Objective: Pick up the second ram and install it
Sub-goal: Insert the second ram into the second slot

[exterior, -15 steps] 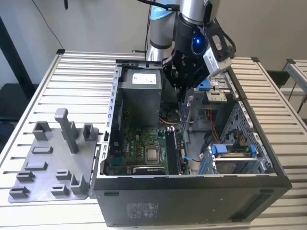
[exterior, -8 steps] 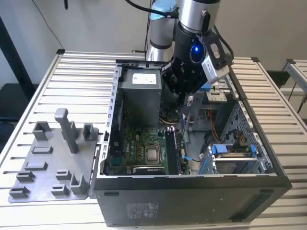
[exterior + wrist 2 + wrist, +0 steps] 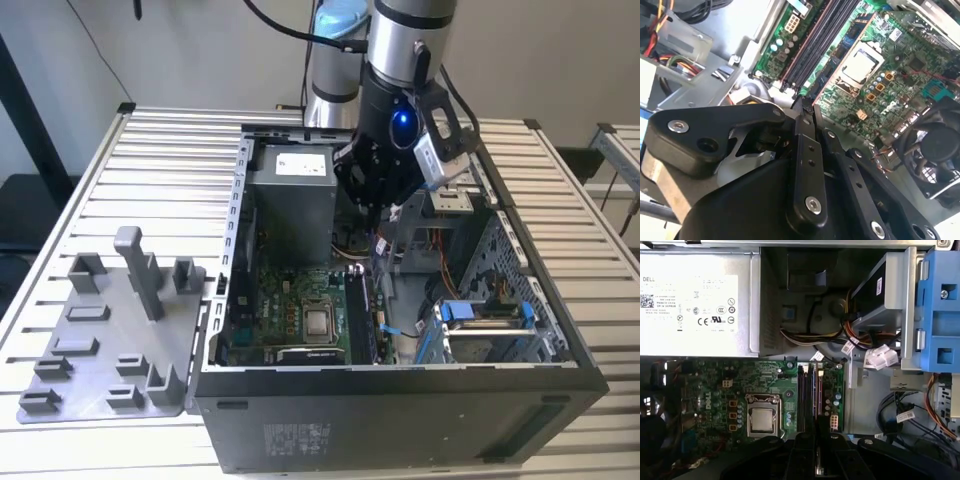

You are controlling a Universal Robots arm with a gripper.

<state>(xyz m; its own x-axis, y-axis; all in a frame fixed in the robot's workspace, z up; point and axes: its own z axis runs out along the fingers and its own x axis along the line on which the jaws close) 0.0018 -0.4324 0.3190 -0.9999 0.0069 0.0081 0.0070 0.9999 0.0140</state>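
Claw (image 3: 802,107) seen closed on second ram (image 3: 805,111) above slots (image 3: 809,395); insertion step judged underway, alignment w/ slot needed.

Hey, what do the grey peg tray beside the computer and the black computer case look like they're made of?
The grey tray with upright pegs looks like matte moulded or printed plastic: uniform colour, no shine. The black computer case looks like painted sheet metal, judging by its thin folded edges and perforated inner panels.
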